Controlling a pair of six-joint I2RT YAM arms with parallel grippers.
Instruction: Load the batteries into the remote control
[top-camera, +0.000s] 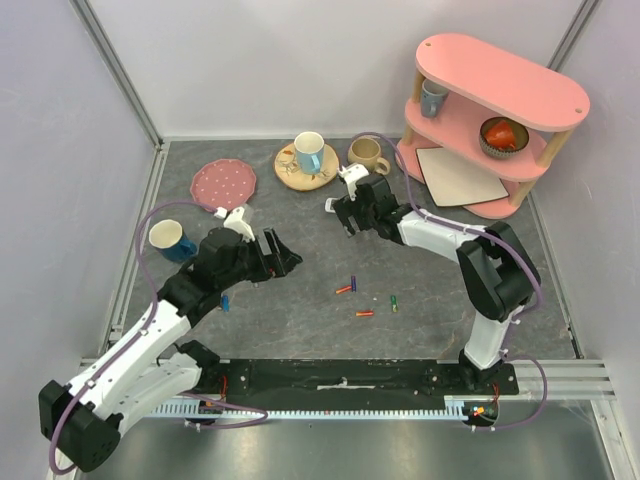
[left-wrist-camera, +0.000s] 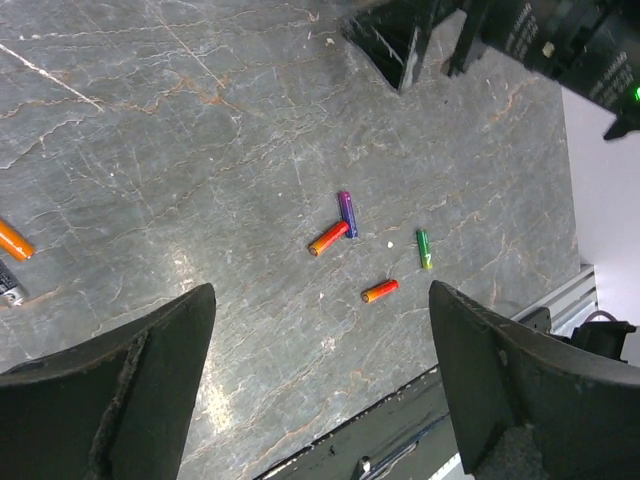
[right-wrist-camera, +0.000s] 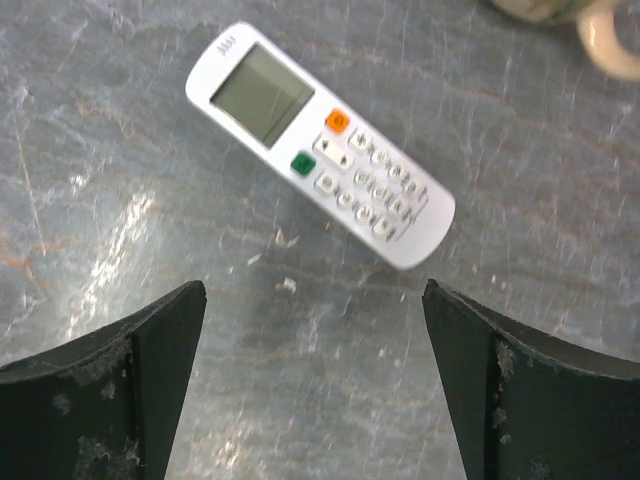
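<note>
The white remote control (right-wrist-camera: 320, 145) lies face up on the grey table just beyond my right gripper (right-wrist-camera: 314, 295), which is open and empty above it. In the top view that gripper (top-camera: 340, 215) covers most of the remote. Several batteries lie loose mid-table: a red-orange one (left-wrist-camera: 328, 238) touching a purple one (left-wrist-camera: 347, 213), an orange one (left-wrist-camera: 380, 291) and a green one (left-wrist-camera: 424, 248). They also show in the top view (top-camera: 344, 289). Another orange battery (left-wrist-camera: 14, 240) lies at the left edge of the left wrist view. My left gripper (left-wrist-camera: 320, 300) is open and empty, hovering left of the batteries (top-camera: 285, 255).
A pink spotted plate (top-camera: 222, 181) and a blue mug (top-camera: 172, 240) stand at the left. A mug on a wooden coaster (top-camera: 308, 152) and a beige mug (top-camera: 365, 153) stand at the back. A pink shelf (top-camera: 500, 80) at back right holds a beige board (top-camera: 458, 175), a bowl and a cup.
</note>
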